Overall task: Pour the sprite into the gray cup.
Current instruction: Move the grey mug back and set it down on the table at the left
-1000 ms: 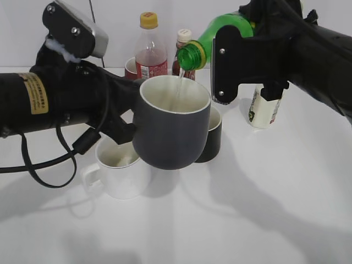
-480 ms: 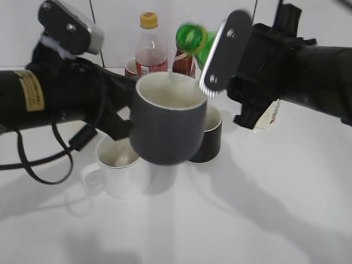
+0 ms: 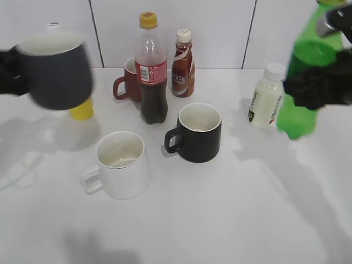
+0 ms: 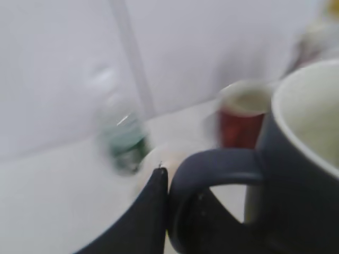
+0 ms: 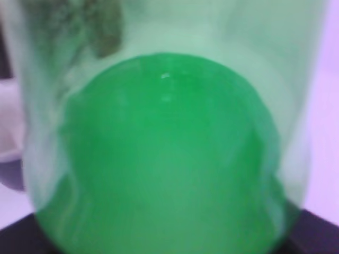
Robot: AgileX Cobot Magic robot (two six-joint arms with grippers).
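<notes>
The gray cup (image 3: 55,71) hangs in the air at the far left, upright and motion-blurred, above a yellow object. My left gripper (image 3: 7,71) is shut on its loop handle (image 4: 212,166); one dark finger (image 4: 153,211) presses the handle's outside, and the cup's cream inside (image 4: 312,121) shows. The sprite (image 3: 304,82) is a green bottle held about upright in the air at the far right, its top cut off by the frame. My right gripper (image 3: 324,88) is shut round its body. The bottle (image 5: 169,148) fills the right wrist view and leaves the fingers showing only at the bottom corners.
On the white table stand a white mug (image 3: 118,165), a black mug (image 3: 198,132), a cola bottle (image 3: 151,71), a brown coffee bottle (image 3: 182,58), a red mug (image 3: 129,82), a white milk bottle (image 3: 264,99) next to the sprite, and a yellow object (image 3: 82,110).
The arms have drawn apart from the middle. The left gripper carried the gray cup far left. The right gripper swung the sprite right and tipped it back upright; the stream has stopped.
</notes>
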